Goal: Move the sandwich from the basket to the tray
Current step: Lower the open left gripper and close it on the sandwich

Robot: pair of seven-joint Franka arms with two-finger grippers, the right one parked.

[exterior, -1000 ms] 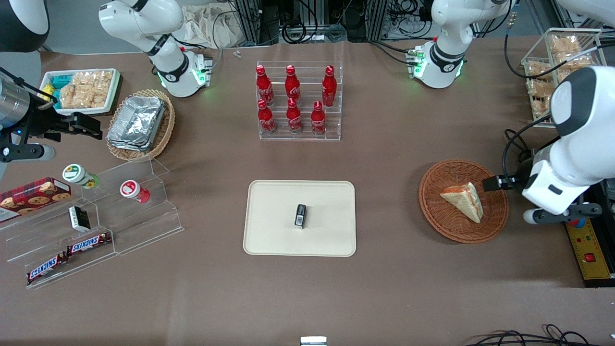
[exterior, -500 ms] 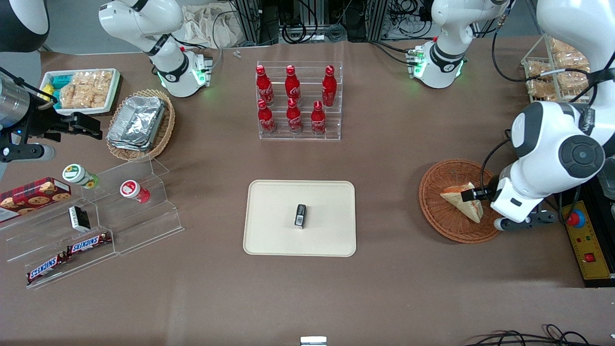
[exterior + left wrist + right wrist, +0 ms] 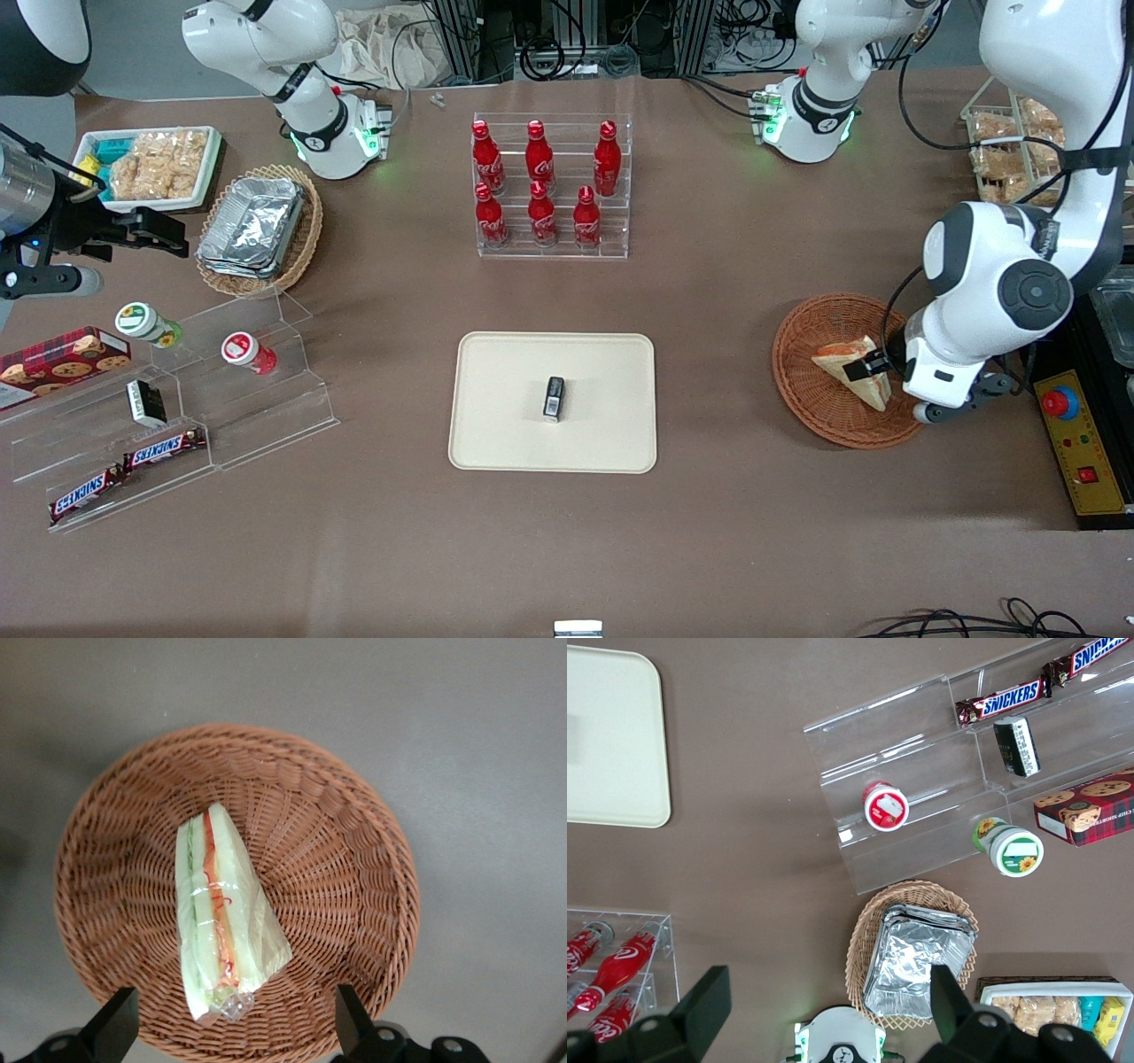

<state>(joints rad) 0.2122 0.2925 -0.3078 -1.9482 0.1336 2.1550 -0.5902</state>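
One sandwich [image 3: 225, 914] lies in the reddish-brown wicker basket [image 3: 815, 400] toward the working arm's end of the table, and we see it wrapped in clear film, resting on its side with the red-orange and green filling edge showing. Starting nearest the front camera, we find the cream tray [image 3: 505, 425] at the middle of the table, with a small dark packet [image 3: 554, 397] lying on it; the tray and the basket are well apart, with bare brown table [image 3: 709, 372] between them. At much the same depth as the tray sits the basket, and above it we see the gripper [image 3: 864, 368] of the left arm, poised over the sandwich. In the wrist view its two fingers [image 3: 113, 1026] are spread wide, one on each side of the wedge's broad end, with clear gaps to the bread, so we see them touching nothing. Toward the parked arm's end, an acrylic stepped stand [image 3: 204, 390] carries Snickers bars [image 3: 164, 448] and small jars. Farther from the camera stands a clear rack of red bottles [image 3: 540, 186], and a tan basket of foil containers [image 3: 257, 226] sits farther still toward the parked arm.
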